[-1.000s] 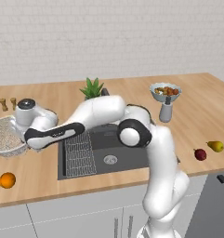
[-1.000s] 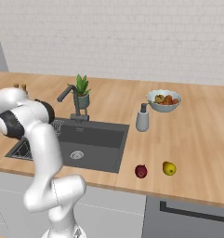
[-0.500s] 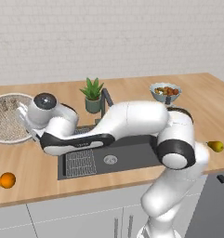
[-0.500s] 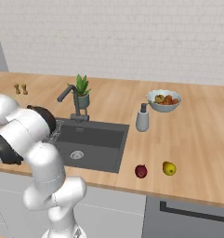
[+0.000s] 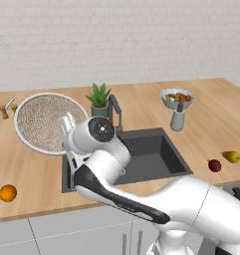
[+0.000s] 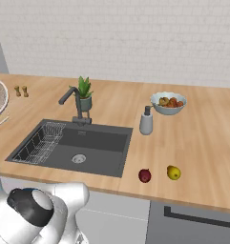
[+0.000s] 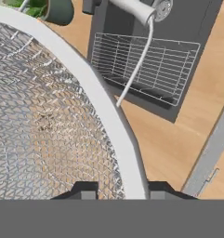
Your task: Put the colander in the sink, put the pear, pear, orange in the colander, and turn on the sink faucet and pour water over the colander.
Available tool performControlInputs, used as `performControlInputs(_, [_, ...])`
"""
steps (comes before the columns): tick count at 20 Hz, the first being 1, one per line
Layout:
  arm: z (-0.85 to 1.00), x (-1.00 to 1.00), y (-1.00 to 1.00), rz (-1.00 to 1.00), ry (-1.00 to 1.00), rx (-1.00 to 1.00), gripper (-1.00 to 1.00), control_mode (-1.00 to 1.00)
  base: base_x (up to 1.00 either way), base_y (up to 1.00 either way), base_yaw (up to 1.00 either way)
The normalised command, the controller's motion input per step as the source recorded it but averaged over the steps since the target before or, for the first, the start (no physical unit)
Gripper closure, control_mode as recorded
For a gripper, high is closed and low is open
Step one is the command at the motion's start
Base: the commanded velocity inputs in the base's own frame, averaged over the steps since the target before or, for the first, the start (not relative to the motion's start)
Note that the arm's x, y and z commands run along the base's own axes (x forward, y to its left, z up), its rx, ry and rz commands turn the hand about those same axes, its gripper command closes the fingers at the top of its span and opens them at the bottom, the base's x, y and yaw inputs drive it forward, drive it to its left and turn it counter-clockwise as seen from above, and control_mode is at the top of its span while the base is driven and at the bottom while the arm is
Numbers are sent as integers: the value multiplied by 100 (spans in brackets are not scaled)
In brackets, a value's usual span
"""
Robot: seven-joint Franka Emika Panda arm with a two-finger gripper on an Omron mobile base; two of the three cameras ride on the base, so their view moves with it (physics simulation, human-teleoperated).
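With the gripper (image 7: 117, 193) apparently pinching the colander (image 5: 44, 122) rim, lift level and carry it right over the sink (image 5: 150, 157).

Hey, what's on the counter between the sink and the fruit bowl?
In the right base view, a small grey bottle stands between the sink and the fruit bowl.

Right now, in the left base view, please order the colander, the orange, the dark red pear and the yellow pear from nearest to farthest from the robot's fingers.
1. colander: above the counter left of the sink, rim between the fingers.
2. orange: front left counter.
3. dark red pear: right of the sink.
4. yellow pear: just beyond it, farther right.
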Motion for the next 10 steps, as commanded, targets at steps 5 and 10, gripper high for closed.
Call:
performControlInputs(5, [66, -72, -100, -18, 2, 17, 100, -100, 0, 0, 0])
performControlInputs(10, [82, -25, -100, -9, 25, 11, 100, -100, 0, 0, 0])
